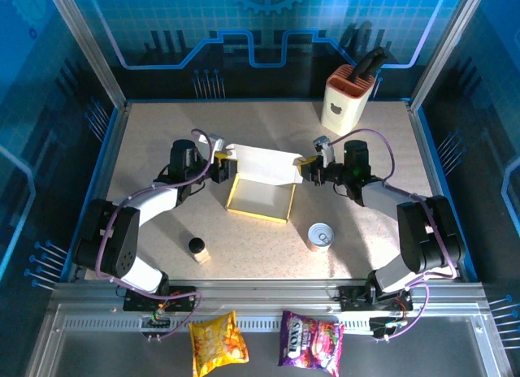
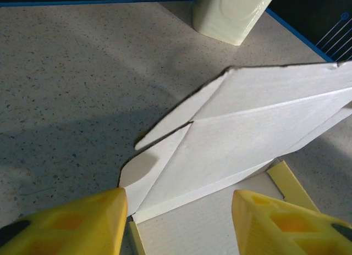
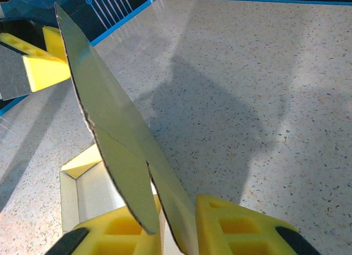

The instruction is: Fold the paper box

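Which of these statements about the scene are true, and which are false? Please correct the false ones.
1. The right fingers are closing on a raised grey-white panel of the thin cardboard paper box with yellow edges. True.
2. The left fingers are clamped shut on the box. False: they stand wide apart, with the box's corner ahead of the gap between them.
3. The round silver tin can stands inside the box. False: it stands on the speckled table, apart from the box, on its near side.
4. The cream knife block with an orange top stands beyond the box, near the table's far edge. True.
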Tool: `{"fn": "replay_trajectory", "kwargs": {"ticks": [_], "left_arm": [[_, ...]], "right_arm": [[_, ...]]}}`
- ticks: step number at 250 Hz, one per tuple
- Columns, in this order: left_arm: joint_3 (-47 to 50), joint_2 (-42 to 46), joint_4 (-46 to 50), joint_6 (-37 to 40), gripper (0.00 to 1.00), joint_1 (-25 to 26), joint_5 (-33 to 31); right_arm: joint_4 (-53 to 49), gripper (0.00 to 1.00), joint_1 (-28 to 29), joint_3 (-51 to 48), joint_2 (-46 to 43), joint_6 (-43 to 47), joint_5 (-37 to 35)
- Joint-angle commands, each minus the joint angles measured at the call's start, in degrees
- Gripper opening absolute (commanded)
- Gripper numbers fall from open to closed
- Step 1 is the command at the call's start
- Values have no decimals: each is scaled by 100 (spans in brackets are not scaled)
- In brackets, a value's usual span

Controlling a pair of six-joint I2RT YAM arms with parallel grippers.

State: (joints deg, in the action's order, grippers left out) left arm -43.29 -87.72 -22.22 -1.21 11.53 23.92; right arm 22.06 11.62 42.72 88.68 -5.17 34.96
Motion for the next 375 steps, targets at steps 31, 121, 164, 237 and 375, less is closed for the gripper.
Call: {"fn": "replay_trajectory", "kwargs": {"ticks": [31,121,164,237,375], "left_arm": [[-146,-93,-131,180,36,17,271],[65,141,-105,128,22,38,201],[314,467,-224,62,38,39,-399],[490,680,-569,182,59,-71,-419],[1059,1206,-1392,354,55,-146,-161]], "right_arm": [[-140,18,81,210,-99,150,-56],[-606,4,129,442,-229,574,-266],[-960,0,134,533,-286,1059,-77],[-2141,0,79,925,-594,2591,876],[-2328,0,-152,933,-1218,2750,1740]]}}
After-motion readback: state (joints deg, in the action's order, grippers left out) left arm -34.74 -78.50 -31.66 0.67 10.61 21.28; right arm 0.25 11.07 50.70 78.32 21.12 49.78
